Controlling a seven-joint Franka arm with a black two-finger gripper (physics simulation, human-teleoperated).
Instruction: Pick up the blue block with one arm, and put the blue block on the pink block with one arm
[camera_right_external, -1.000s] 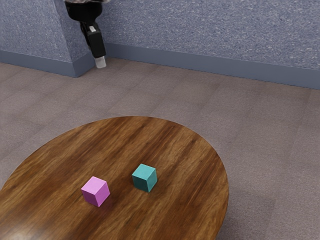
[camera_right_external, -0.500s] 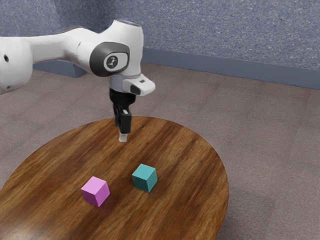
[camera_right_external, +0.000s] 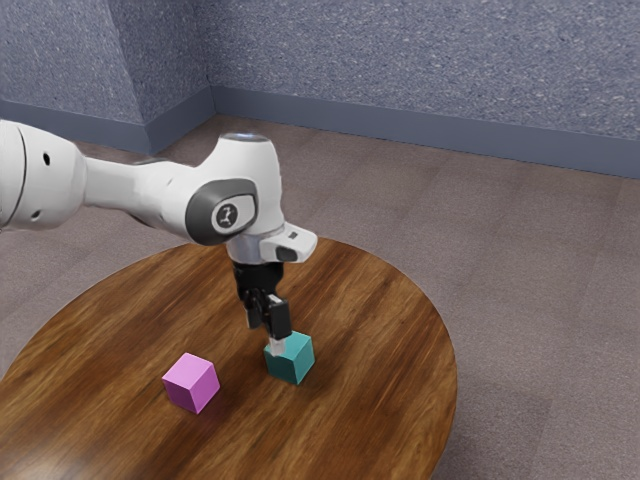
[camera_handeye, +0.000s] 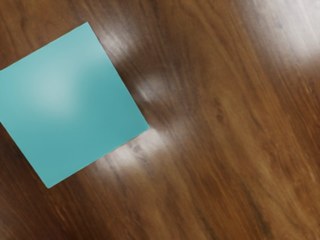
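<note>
Two blocks: the blue block (camera_right_external: 290, 357), closer to teal by my eye, sits flat on the tabletop (camera_right_external: 390, 300) in the lower middle of the exterior frame. The pink block (camera_right_external: 191, 382) sits to its left, near but apart, with bare wood between them.
Blue block from above: in the wrist view its top face (camera_handeye: 70, 105) lies in the left half of the frame, turned at an angle to the wood grain.
End effector: the end effector (camera_right_external: 275, 343) hangs right at the blue block's top, near its upper-left edge. Whether it is spread or pressed together I cannot tell from this side, nor whether it touches.
Arm: the white arm (camera_right_external: 150, 190) reaches in from the left of the frame, wrist pointing straight down.
Step in hand: the approach for the pick, I'd judge, as the block is not lifted.
Next move calls for: centring over the block, squaring up to its faces, going down around it and closing. After that comes the lift and carry leftward to the pink block.
</note>
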